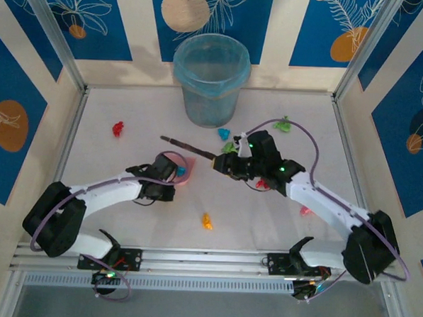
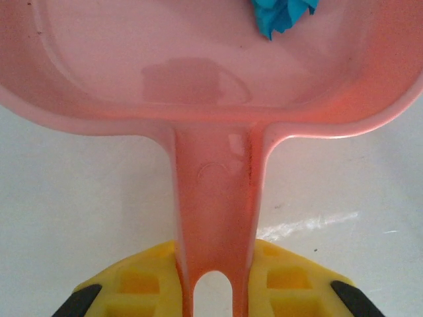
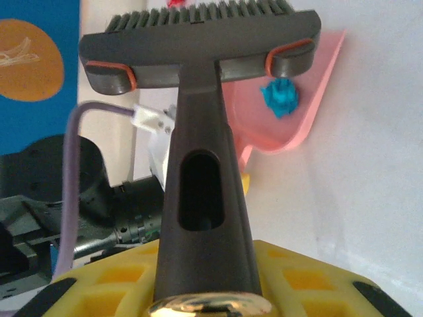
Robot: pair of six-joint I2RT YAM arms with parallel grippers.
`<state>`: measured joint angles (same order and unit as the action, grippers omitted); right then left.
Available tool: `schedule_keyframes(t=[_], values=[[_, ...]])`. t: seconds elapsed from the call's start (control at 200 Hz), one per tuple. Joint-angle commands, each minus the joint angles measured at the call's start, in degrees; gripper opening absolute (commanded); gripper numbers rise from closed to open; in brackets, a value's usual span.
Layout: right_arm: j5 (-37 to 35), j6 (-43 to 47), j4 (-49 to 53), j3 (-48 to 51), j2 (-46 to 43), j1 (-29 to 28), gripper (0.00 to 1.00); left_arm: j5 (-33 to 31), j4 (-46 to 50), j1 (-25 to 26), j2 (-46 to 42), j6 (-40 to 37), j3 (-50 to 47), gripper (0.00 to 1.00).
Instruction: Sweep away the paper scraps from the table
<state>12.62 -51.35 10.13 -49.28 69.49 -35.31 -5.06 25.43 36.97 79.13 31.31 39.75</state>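
Two grippers, each clamped on a tool.

1. The left gripper point(image 2: 211, 294) has its yellow fingers point(image 2: 139, 284) closed tight on the handle of a pink dustpan point(image 2: 198, 86). The pan lies flat on the table point(image 2: 66, 211), left of centre.
2. The right gripper point(image 3: 205, 297) is closed on the dark handle of a brush point(image 3: 198, 39). The brush head is at the end away from the wrist, held up in the air. The bristles do not touch the table.
3. Of the paper scraps, a cyan scrap point(image 2: 281, 13) lies inside the dustpan, just below the brush head in the right wrist view.
4. Loose scraps lie on the table in the overhead view:
   - a red scrap point(image 1: 118, 129), far left
   - a second cyan scrap point(image 1: 223, 134) and a green scrap point(image 1: 228, 147), just on the near side of the bin
   - another green scrap point(image 1: 283, 124), far right of centre, beside the right arm's cable
   - an orange scrap point(image 1: 207, 221), near centre, well apart from both tools
   - a small red scrap point(image 1: 262, 183), close against the right arm
   - a pink scrap point(image 1: 305, 210), beside the right forearm
5. The bin point(image 1: 210, 77) is a translucent blue bucket, upright at the far edge, centre.
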Motion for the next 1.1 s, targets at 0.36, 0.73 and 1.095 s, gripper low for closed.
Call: schedule_keyframes(t=[0.36, 0.73, 1.095], values=[[-16.5, 16.6, -25.9, 23.6, -12.4, 1.8, 0.0, -4.5, 3.8, -0.7, -7.3, 2.1, 0.0, 0.0], [-22.1, 21.8, -29.4, 24.4, -8.6, -3.9, 0.0, -14.3, 18.2, -0.6, -20.6, 5.5, 8.0, 0.0], [-26.5, 20.2, -28.0, 26.3, -14.1, -4.6, 0.0, -15.8, 21.7, -0.6, -16.8, 2.8, 25.5, 0.0]])
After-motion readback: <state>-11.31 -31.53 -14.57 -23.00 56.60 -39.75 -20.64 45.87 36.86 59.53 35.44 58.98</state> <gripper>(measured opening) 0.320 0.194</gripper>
